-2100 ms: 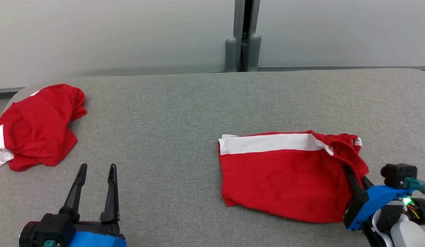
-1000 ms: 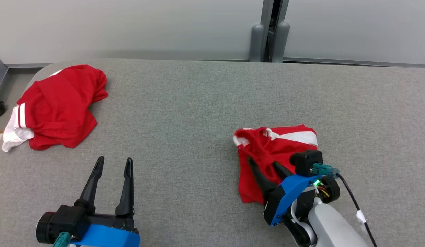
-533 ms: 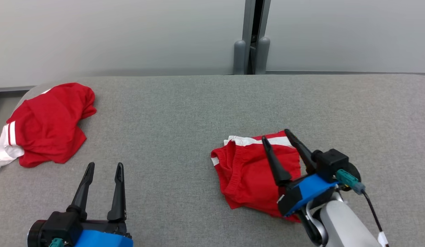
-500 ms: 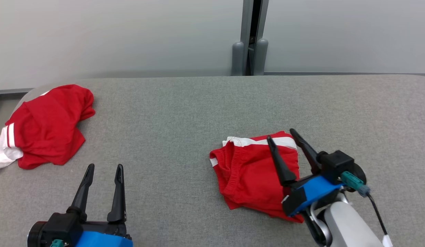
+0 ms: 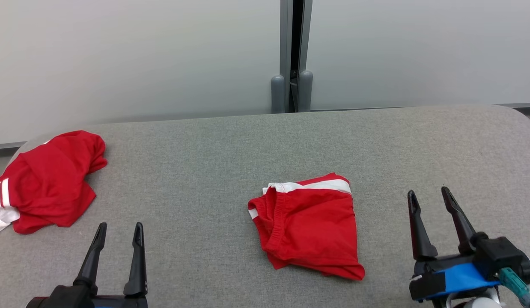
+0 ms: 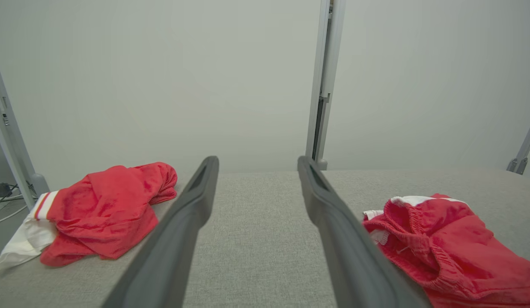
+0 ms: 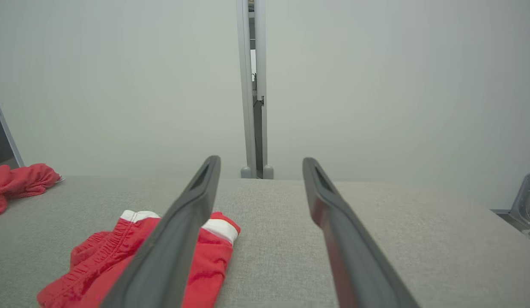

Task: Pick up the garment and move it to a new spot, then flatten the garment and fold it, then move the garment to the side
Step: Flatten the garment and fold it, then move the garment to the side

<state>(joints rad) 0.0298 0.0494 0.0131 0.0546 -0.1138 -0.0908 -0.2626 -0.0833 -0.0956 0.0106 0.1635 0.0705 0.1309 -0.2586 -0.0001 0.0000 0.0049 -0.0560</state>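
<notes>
The garment (image 5: 310,224) is a pair of red shorts with a white stripe, folded into a compact square at the middle of the grey table (image 5: 213,162). It also shows in the left wrist view as the garment (image 6: 445,244) and in the right wrist view as the garment (image 7: 115,261). At the lower right, my right gripper (image 5: 428,196) stands open and empty, clear of the cloth's right edge. My left gripper (image 5: 120,229) is open and empty at the lower left, far from the folded garment.
A second red and white garment (image 5: 46,182) lies crumpled at the table's far left edge. A pale wall with a grey post (image 5: 292,55) runs behind the table. Bare grey cloth surface lies between the two garments and to the right.
My right gripper folded the garment's right half over to the left, opened, let go and drew back to the lower right. The head camera shifted. The left gripper stayed open in place.
</notes>
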